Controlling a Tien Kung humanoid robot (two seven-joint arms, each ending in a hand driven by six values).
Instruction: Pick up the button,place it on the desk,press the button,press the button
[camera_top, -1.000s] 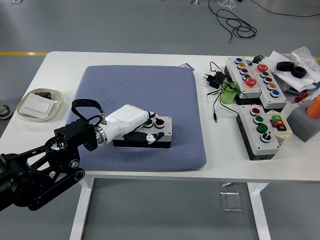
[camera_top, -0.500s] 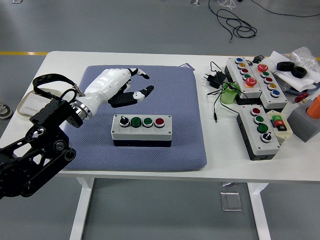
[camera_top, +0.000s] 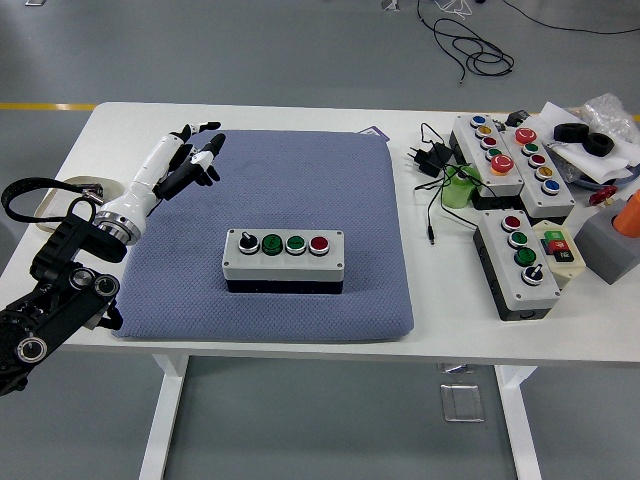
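A grey button box (camera_top: 284, 259) with a black selector knob, two green buttons and a red button lies on the blue-grey mat (camera_top: 330, 190), near the mat's front middle. My left hand (camera_top: 192, 155) is white with black fingertips. It hovers over the mat's far left corner, well apart from the box, with its fingers relaxed and holding nothing. My right arm is out of view.
Three more button boxes (camera_top: 520, 260) lie at the right with a black power adapter and cables (camera_top: 430, 160). A white dish (camera_top: 62, 212) sits at the table's left edge, partly behind my left arm. A grey block with an orange object (camera_top: 615, 235) stands far right.
My left hand has lifted off the button box and drawn back up and to the left, from over the buttons to the mat's far left corner. The box stays in place.
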